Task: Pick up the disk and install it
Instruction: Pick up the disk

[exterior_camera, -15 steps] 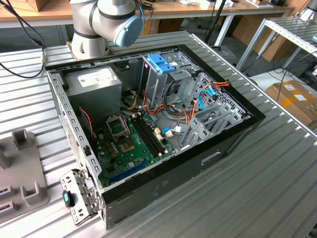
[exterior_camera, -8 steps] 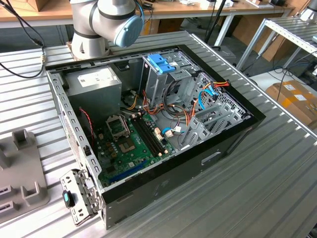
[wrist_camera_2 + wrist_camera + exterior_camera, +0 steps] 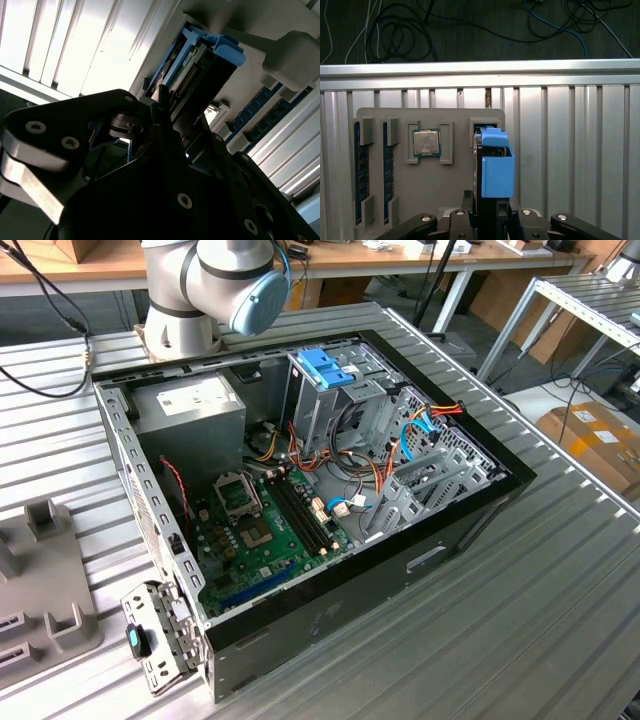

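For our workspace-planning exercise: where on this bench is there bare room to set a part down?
Bare: the ribbed tabletop on the exterior view's right of the computer case. Crowded: the case interior, with motherboard, cables and drive cage.

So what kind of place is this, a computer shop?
More likely a robotics lab or workshop. A robot arm stands by an open computer case on a ribbed metal table, wooden workbenches run along the back, and a cardboard box sits beyond the table.
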`<state>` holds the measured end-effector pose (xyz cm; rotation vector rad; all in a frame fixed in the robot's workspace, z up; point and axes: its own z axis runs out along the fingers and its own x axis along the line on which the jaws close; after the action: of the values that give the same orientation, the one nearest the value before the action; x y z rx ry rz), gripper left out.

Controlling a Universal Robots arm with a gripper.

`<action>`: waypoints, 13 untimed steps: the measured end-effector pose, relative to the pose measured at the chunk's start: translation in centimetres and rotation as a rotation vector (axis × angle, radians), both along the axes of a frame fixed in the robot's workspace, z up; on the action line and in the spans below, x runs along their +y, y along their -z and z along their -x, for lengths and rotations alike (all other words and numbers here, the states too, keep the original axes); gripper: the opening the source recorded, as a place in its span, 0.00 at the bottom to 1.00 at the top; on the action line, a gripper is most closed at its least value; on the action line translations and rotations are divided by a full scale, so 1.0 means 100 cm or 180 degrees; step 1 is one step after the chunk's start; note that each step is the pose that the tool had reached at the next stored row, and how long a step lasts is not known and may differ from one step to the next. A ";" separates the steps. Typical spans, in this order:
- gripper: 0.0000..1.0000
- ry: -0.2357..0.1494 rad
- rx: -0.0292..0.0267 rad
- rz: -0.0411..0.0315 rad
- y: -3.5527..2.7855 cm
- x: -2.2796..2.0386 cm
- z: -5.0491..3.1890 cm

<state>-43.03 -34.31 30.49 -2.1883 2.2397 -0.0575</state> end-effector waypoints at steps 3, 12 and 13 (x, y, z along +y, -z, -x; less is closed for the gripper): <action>0.35 0.0000 0.0000 0.0000 0.0000 0.0000 0.0000; 0.35 0.0000 0.0000 0.0000 -0.0161 0.0000 0.0000; 0.35 0.0000 0.0000 0.0000 -0.0187 0.0000 0.0000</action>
<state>-43.03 -34.31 32.35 -2.1884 2.2396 -0.0575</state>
